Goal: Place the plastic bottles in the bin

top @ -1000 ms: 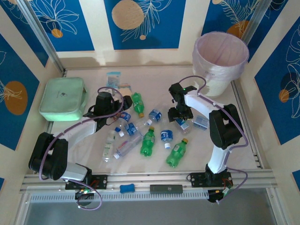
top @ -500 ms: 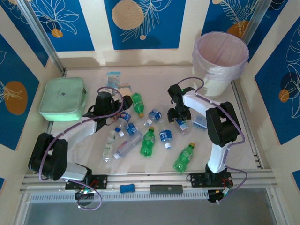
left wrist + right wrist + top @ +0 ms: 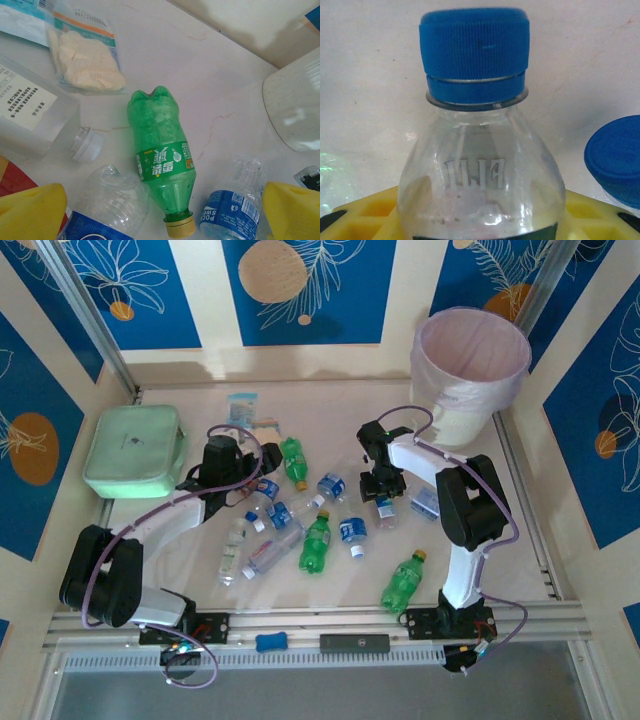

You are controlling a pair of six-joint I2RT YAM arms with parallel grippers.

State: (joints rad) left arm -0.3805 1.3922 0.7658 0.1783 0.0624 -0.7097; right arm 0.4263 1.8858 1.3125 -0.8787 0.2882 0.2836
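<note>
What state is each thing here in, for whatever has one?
bin: upright, open, liner over rim
clear bottle: blue cap on, not yet gripped
right gripper: closing on clear bottle
left gripper: open, holding nothing
green bottle: lying down, yellow cap on

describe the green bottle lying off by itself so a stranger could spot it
From the cream-white bin in the far right corner, come straight toward the near edge, to the right arm's base. Just left of it lies a green bottle with a yellow cap. The other two green bottles sit among clear ones mid-table; this one lies alone.
</note>
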